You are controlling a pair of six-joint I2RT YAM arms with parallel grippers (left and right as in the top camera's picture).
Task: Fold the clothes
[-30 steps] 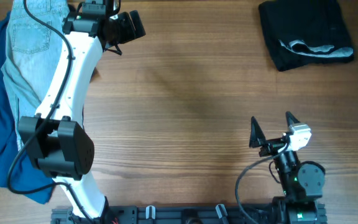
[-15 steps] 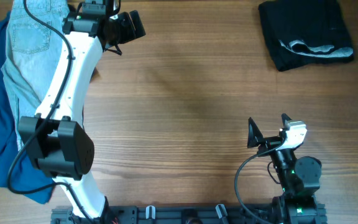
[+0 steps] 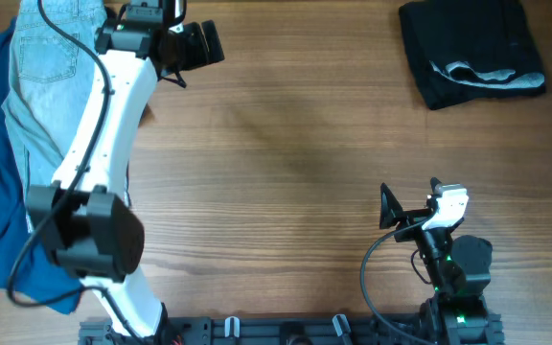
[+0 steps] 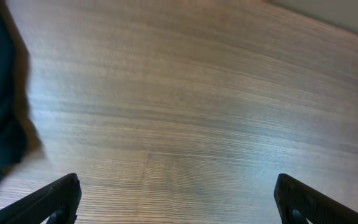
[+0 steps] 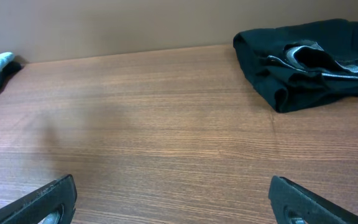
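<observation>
The left arm (image 3: 99,125) reaches out long, its white links strung nearly straight behind the left gripper (image 3: 209,43), whose jaws stand wide apart. The right arm (image 3: 456,266) sits folded compactly behind the right gripper (image 3: 410,199) (fingers likewise splayed, nothing between them).

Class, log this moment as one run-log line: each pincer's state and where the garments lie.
left pincer open, empty | right pincer open, empty | black shorts folded, far right | denim shorts unfolded, far left

A broad brown wooden table (image 3: 295,144) with fine horizontal grain fills the scene, evenly lit. A plain tan wall (image 5: 135,25) rises behind its far edge. A black mounting rail (image 3: 286,331) lines the near edge.
</observation>
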